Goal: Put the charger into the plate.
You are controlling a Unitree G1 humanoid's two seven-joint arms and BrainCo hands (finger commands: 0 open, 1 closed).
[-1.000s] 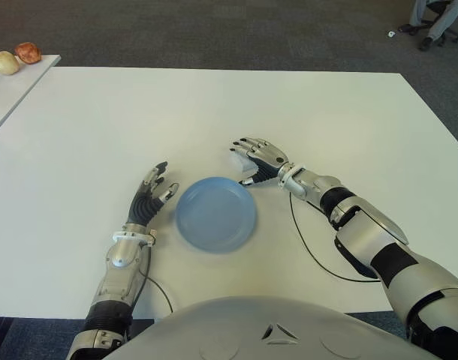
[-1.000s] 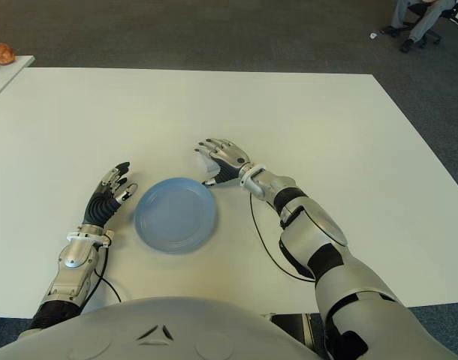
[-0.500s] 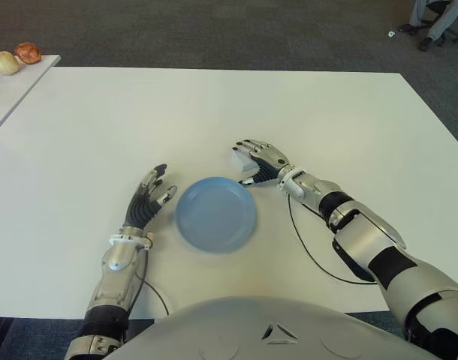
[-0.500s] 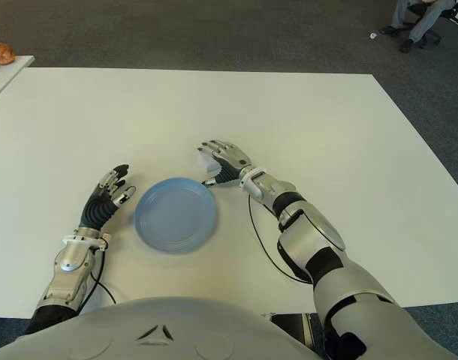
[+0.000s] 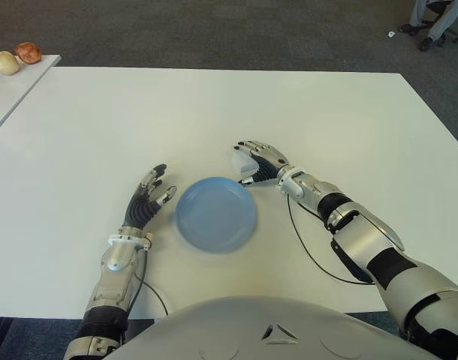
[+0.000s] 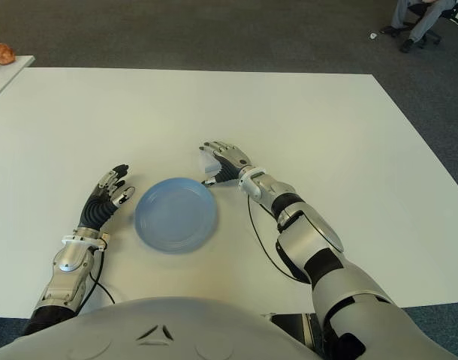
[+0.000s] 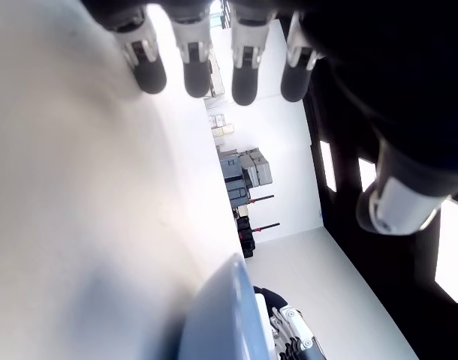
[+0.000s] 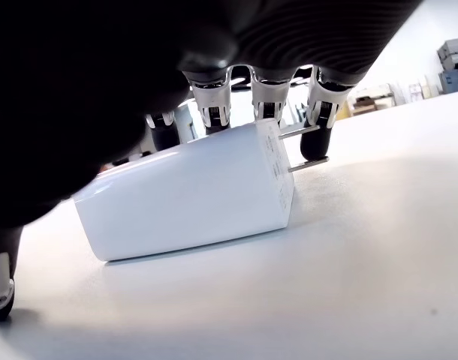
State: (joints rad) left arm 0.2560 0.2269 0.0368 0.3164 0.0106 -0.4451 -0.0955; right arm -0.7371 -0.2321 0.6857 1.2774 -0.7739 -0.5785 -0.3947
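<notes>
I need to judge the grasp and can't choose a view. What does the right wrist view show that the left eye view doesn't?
Only the right wrist view shows the charger's two metal prongs and its underside lying on the table, with the fingers arched over it. Only the left eye view shows the blue plate, empty, beside the right hand, and the open left hand at the plate's left. Both show the white charger under the right hand.

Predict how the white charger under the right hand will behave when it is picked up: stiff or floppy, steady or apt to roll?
The charger looks like a rigid plastic block, so probably stiff. Its flat sides lie on the table, so rolling seems unlikely. The smooth shell may slip in the right hand.
</notes>
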